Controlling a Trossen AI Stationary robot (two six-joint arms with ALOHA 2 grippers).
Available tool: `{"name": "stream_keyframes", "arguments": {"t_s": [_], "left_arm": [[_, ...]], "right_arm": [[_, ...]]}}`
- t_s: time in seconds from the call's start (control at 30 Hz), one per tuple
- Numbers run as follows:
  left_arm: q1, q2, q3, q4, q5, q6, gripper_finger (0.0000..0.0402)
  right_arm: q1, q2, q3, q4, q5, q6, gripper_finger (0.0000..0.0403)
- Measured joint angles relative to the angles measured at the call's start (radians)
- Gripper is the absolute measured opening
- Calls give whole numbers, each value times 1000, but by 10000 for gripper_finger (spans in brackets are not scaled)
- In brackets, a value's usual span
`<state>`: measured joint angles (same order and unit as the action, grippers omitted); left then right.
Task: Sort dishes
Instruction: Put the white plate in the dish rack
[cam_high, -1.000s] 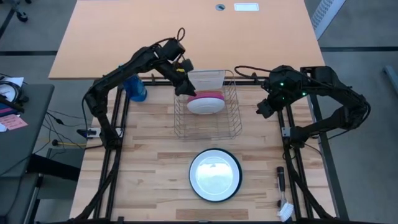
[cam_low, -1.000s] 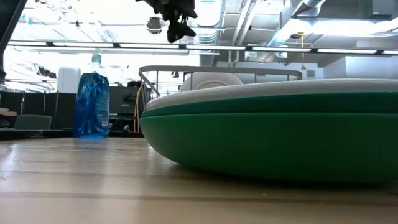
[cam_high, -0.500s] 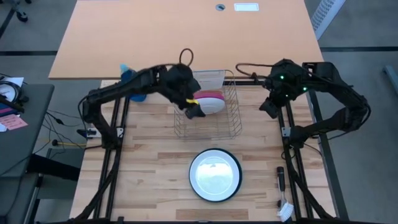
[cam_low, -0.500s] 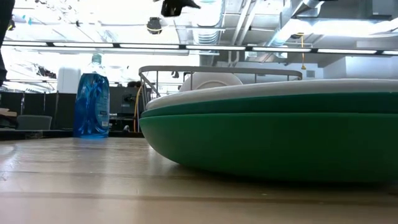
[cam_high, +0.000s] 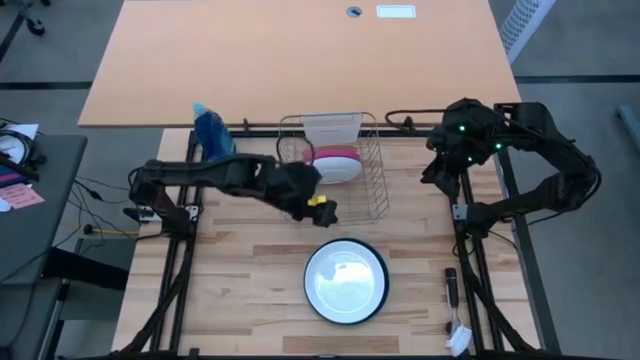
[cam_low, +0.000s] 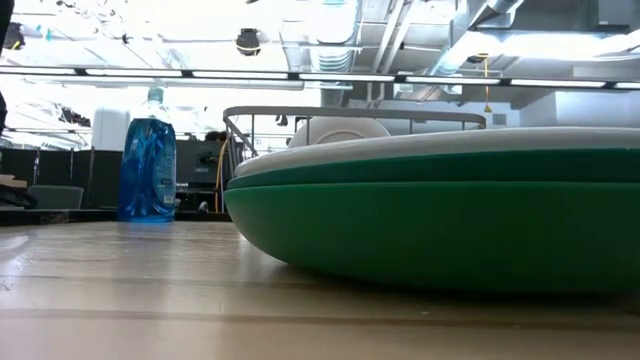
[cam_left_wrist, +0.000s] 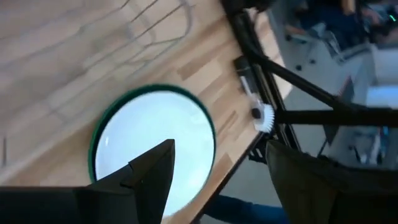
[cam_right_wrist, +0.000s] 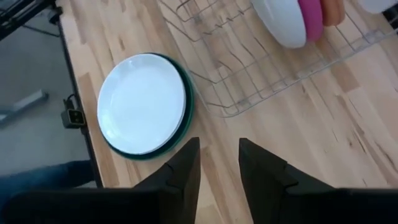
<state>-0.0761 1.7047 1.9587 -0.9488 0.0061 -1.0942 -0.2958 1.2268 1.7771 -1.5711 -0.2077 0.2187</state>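
Swinging down from above the wire rack (cam_high: 333, 182), the left gripper (cam_high: 322, 210) now hangs at the rack's front left corner, near the stacked plates; its jaws are parted and empty. The right gripper (cam_high: 437, 172) waits beside the rack's right side, jaws slightly apart, holding nothing. In the rack stand a white plate (cam_right_wrist: 283, 18), a pink plate (cam_right_wrist: 313, 17) and an orange one. On the worktop (cam_high: 240, 280) a white plate (cam_high: 345, 280) lies on a green plate (cam_low: 440, 225)
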Motion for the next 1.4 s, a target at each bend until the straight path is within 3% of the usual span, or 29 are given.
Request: {"name": "stream_keyframes", "arguments": {"t_s": [0.2,0.43,0.5,0.67,0.8,0.93,1.13,1.4], "left_arm": [[-96,28,-1,-112,-84,-148,246],[-181,65,-2,-193,-86,-187,246],[-200,65,-2,-213,-116,-185,246],[-245,64,-1,-417,-359,-358,246],[-258,61,-36,-506,-354,-334,246],[-266,61,-107,-457,-321,-257,246],[-274,62,-247,-210,-240,-174,246],[-325,61,-382,-40,-244,-214,246]], "right_arm": [[14,-42,-73,37,-3,14,114],[31,-150,-317,135,-13,194,115],[60,-183,-381,154,-22,269,115],[173,-254,-509,169,-10,553,115],[298,-282,-579,204,41,880,115],[458,-276,-625,334,140,1138,115],[677,-183,-653,522,298,1336,115],[881,12,-653,672,315,1538,115]]}}
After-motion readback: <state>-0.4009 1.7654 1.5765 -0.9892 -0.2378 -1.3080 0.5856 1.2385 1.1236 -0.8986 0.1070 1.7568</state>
